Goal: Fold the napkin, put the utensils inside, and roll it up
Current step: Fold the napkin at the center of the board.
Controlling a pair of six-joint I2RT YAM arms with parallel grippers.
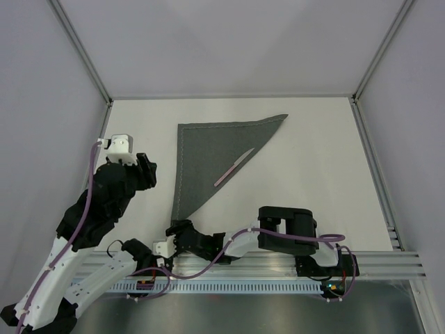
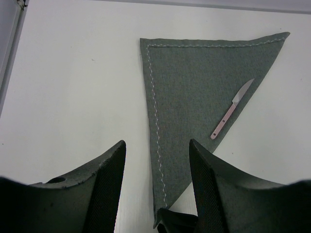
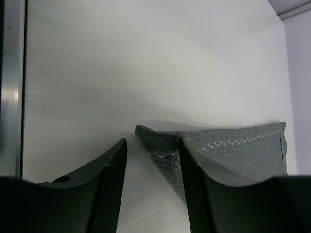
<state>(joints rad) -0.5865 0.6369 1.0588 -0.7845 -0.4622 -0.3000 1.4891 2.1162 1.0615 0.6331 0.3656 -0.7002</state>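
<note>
The napkin [image 1: 208,156] lies folded into a triangle on the white surface [image 1: 313,160], with a knife [image 1: 234,168] resting on it just inside the diagonal edge. The right jaws sit low at the napkin's near corner, parted and gripping nothing, and the slightly raised tip of that corner shows between them. The left jaws hang parted and empty, off to the napkin's left.
</note>
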